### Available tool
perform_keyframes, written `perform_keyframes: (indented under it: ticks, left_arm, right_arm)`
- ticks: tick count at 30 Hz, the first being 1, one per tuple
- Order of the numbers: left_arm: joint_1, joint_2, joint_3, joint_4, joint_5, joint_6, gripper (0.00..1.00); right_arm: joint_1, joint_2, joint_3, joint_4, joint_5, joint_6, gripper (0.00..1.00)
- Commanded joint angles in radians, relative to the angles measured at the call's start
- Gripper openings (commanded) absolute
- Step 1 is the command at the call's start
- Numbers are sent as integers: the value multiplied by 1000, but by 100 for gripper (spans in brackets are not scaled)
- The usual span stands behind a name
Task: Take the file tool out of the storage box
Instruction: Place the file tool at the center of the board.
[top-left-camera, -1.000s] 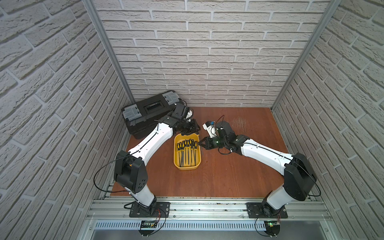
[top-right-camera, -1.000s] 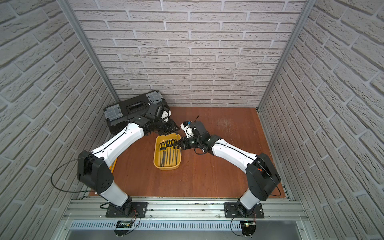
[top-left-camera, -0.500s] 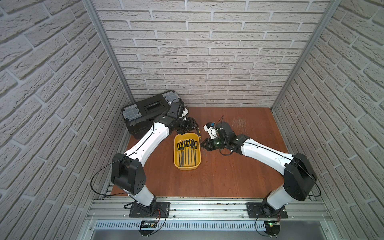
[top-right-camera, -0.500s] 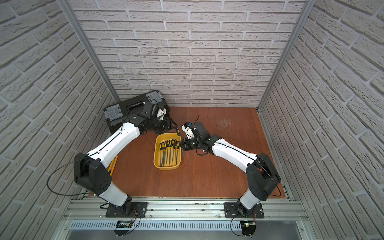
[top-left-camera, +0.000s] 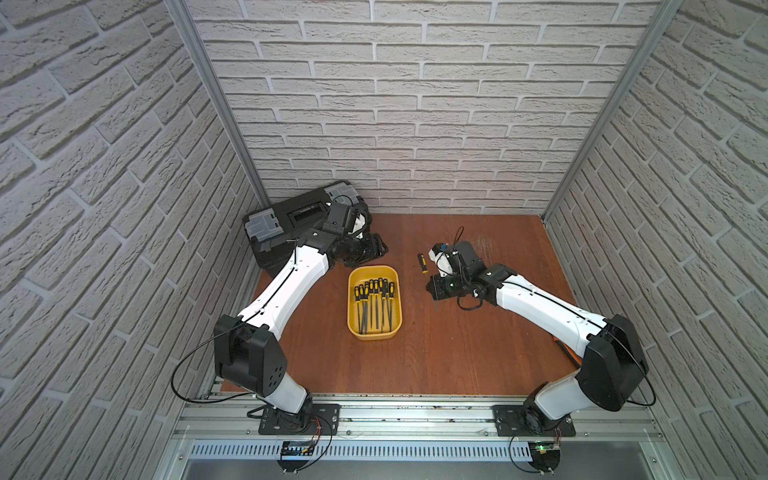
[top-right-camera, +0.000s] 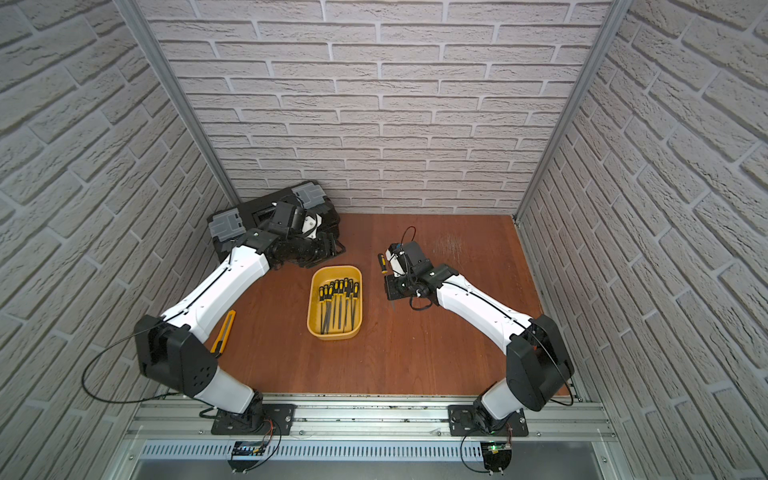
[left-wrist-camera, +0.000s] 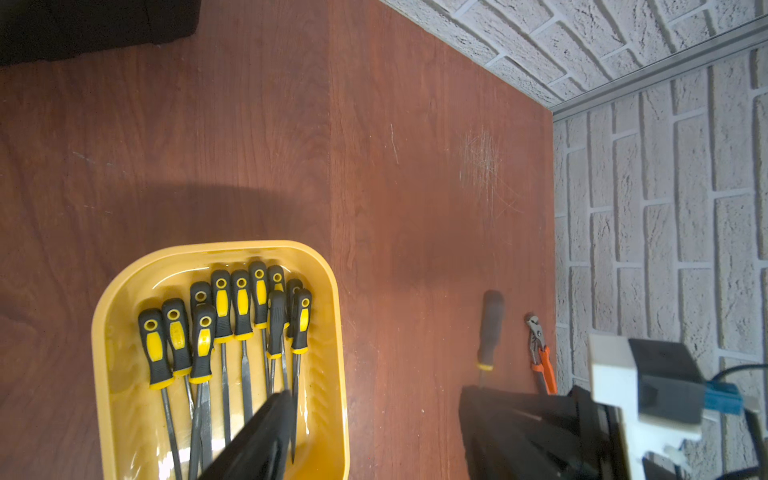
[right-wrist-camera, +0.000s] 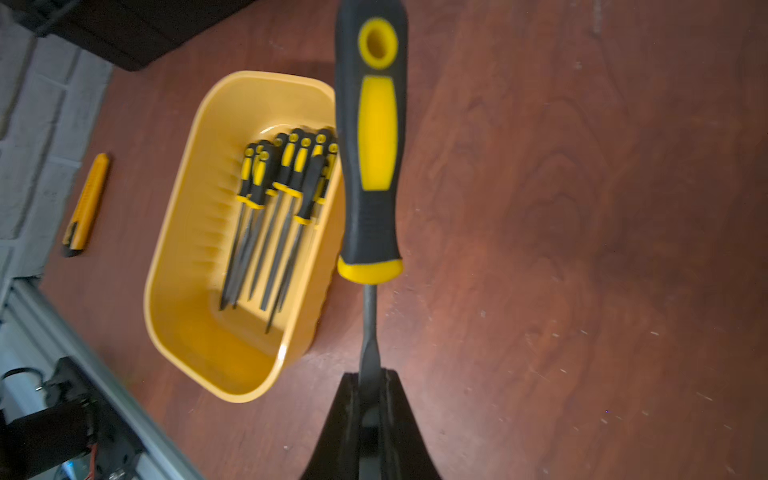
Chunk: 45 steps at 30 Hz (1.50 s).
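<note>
Black fingers of my right claw (right-wrist-camera: 369, 388) are pinched on the grey shaft of one file (right-wrist-camera: 370, 166), whose black-and-yellow handle points away from my wrist. In both top views this file sits right of centre, outside the box (top-left-camera: 375, 335) and just to its right, over the brown table (top-left-camera: 415, 353). The yellow box lies at frame centre. The other files (top-left-camera: 374, 299) lie side by side in it, handles toward the upper edge. My left claw (left-wrist-camera: 376, 399) stands spread with nothing between its fingers. In the top views it is above the box's upper-left corner, in front of the black toolbox (top-left-camera: 286, 220). A yellow knife (top-right-camera: 224, 328) lies at left, beside my left arm.
</note>
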Motion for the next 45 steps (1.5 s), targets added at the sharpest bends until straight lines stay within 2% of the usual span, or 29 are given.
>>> perform_keyframes:
  ticks: [1,6,12,22,29,32,36,45]
  left_arm:
    - [4,-28,-21,-18,-19,30,70]
    - [4,-28,-31,-20,-21,31,70]
    - [0,-28,-36,-23,-25,35,69]
    - [-20,-23,-48,-25,-43,38,70]
    - [-25,-27,-61,-32,-50,41,76]
    - [-25,-27,-64,-38,-50,43,85]
    - [-26,-27,-66,-47,-56,47,90]
    - [-25,-22,-62,-50,-58,45,91]
  right_arm:
    - [-15,-29,23,-105,164,-38,10]
    - [-40,-20,9,-170,293,-39,10]
    - [-82,19,-31,-199,355,-49,9]
    - [-123,121,-89,-127,346,-42,11]
    - [-144,212,-85,-85,324,-53,12]
    - [-151,239,-80,-80,321,-58,14]
    - [-157,259,-79,-69,317,-58,17]
    - [-159,269,-93,-55,316,-48,21]
